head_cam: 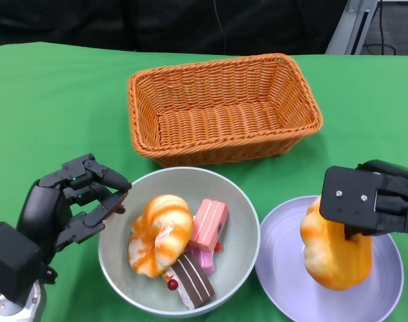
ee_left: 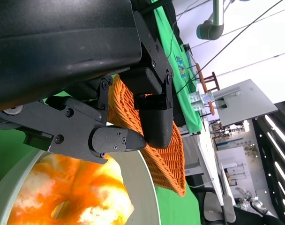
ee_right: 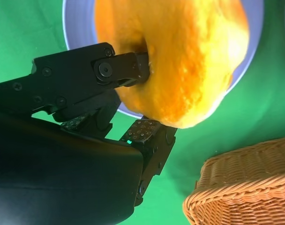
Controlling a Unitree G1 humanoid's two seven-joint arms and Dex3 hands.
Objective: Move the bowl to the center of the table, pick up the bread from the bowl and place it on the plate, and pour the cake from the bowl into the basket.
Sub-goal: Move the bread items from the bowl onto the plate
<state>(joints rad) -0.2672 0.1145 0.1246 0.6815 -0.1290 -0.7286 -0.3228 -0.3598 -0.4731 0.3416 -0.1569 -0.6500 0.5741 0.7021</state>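
My right hand [head_cam: 370,201] grips an orange glazed bread ring [head_cam: 335,251] just over the lavender round plate [head_cam: 284,275]. My left hand [head_cam: 73,201], fingers closed and holding nothing, sits at the rim of the grey bowl [head_cam: 244,221], which holds another swirled bread [head_cam: 158,235] and cake slices [head_cam: 209,225]. The woven orange basket [head_cam: 221,107] stands behind.

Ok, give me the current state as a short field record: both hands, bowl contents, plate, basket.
right hand: holds a bread piece over the plate; whether it touches the plate, cannot tell
left hand: at the bowl's left rim, fingers closed, holding nothing
bowl: holds a second bread, a pink cake slice and a brown cake slice
basket: empty, behind the bowl
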